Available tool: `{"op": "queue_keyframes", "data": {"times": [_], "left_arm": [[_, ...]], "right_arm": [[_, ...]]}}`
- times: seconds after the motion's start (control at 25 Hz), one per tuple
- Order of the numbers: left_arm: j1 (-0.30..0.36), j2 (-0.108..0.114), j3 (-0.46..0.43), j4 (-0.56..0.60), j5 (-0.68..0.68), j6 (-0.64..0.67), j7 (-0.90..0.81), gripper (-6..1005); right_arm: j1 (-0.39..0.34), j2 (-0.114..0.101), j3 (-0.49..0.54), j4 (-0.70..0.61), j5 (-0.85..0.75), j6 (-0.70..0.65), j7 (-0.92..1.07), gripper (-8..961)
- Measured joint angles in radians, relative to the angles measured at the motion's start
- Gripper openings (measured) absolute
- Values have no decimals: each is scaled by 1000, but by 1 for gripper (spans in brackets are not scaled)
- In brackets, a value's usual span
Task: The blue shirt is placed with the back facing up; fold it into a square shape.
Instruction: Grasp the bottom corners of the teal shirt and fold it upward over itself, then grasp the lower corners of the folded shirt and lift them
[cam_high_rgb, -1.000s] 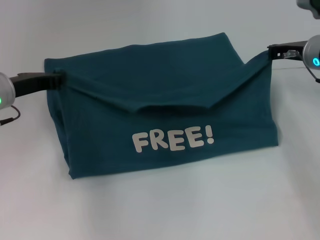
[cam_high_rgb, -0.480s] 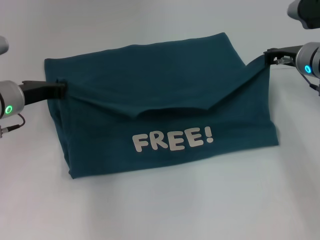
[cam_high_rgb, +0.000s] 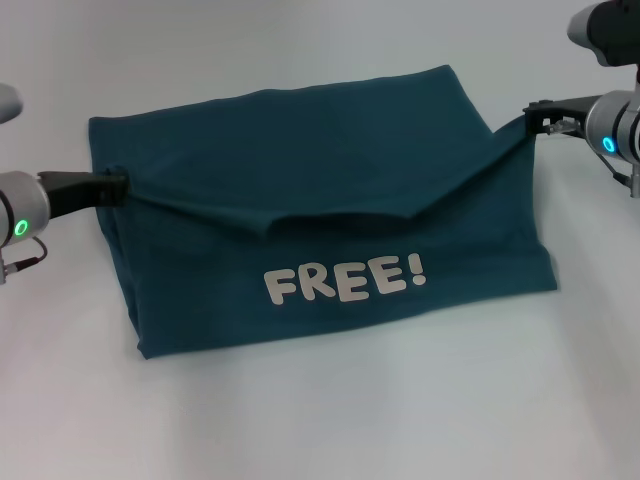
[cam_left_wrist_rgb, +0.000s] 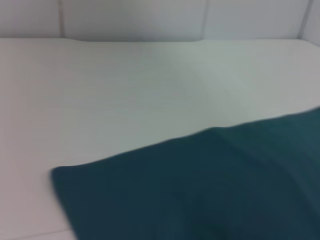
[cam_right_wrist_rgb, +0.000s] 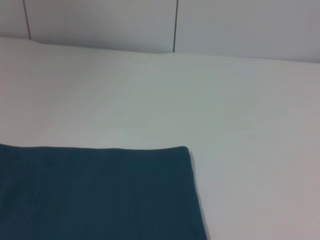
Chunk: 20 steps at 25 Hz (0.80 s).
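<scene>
A plain white table (cam_high_rgb: 320, 420) is filling the head view under soft, even light, while behind its far edge in the wrist views a pale panelled wall (cam_right_wrist_rgb: 100, 25) is showing thin vertical seams.

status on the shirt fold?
Left end effector and right end effector shut on blue shirt corners. Flap lifted, sagging mid-span. Nothing in the way.

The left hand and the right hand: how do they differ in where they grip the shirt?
The left hand grips the blue shirt at its left edge; the right hand grips its right edge. The right hand sits higher and pulls its corner up tighter; the left-hand fold sags lower. Both are shut on cloth, holding one layer above the "FREE!" lettering.
</scene>
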Motion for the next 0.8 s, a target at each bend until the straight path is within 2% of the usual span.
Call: {"op": "queue_keyframes", "data": {"times": [0.16, 0.28, 0.6, 0.68, 0.8], "left_arm": [[0, 3, 4, -6, 1, -24, -18, 83], [-9, 7, 6, -14, 1, -21, -21, 195], [-16, 18, 14, -32, 9, -1, -46, 539], [-8, 30, 14, -26, 37, 43, -102, 610], [21, 54, 7, 36, 98, 181, -242, 717]], "right_arm": [[8, 1, 0, 5, -3, 17, -1, 71], [12, 2, 0, 5, -5, 19, -1, 113], [5, 3, 0, 5, -5, 9, -1, 428], [0, 0, 0, 5, -5, -10, -1, 515], [-5, -11, 3, -10, -6, -78, -1, 654]]}}
